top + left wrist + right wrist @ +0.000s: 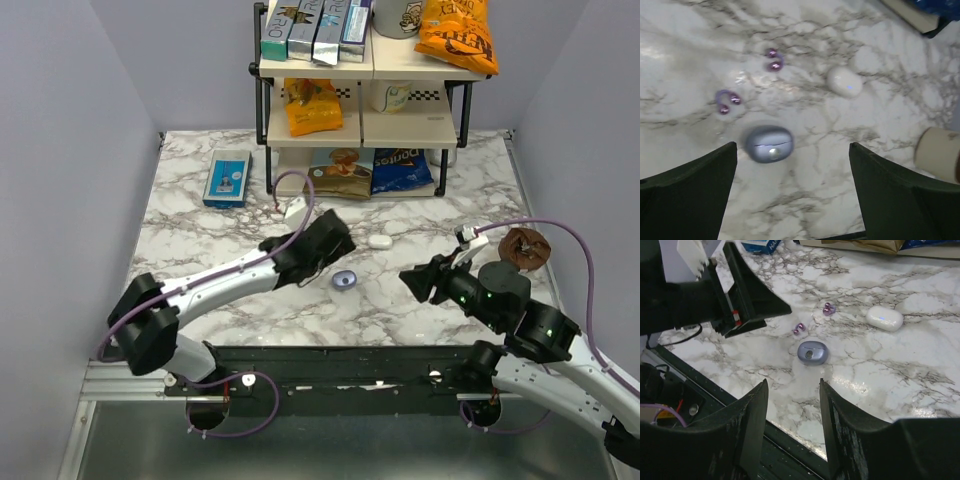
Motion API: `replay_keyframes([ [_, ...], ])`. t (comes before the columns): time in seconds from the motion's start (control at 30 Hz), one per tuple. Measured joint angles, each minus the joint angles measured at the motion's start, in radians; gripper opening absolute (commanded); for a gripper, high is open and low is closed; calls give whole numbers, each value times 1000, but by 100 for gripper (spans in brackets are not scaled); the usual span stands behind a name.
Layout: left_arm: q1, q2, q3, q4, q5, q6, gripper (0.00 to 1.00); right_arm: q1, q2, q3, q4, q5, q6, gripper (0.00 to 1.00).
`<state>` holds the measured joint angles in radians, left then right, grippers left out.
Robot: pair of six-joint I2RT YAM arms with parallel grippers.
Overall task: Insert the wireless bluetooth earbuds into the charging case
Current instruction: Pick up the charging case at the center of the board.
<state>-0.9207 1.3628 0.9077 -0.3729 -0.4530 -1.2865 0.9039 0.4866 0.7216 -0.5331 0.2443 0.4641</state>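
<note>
Left wrist view: left gripper [792,150] hangs spread above the seemingly closed charging case [768,144], with purple earbuds [726,101] loose beyond it. The right gripper [792,385] is spread too. Likely next: steady and open the case.

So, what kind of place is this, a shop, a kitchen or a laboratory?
Most likely a robot laboratory cell, staged like a shop: plain grey walls enclose a marble-pattern table, a left arm and right arm are bolted at its near edge, and a shelf rack holds snack bags.
</note>
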Motion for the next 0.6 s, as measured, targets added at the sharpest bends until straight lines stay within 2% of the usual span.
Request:
replay_keyframes([
  [0.13, -42, 190, 303, -109, -30, -52, 99, 0, 11, -6, 8, -15, 4, 53],
  [0.2, -66, 267, 377, -154, -30, -78, 99, 0, 14, -6, 11, -25, 7, 53],
  [0.33, -108, 361, 382, -241, -25, -135, 99, 0, 0, -8, 13, -29, 7, 53],
  [0.6, -131, 372, 369, -341, -26, -219, 99, 0, -49, -39, 15, -30, 7, 53],
])
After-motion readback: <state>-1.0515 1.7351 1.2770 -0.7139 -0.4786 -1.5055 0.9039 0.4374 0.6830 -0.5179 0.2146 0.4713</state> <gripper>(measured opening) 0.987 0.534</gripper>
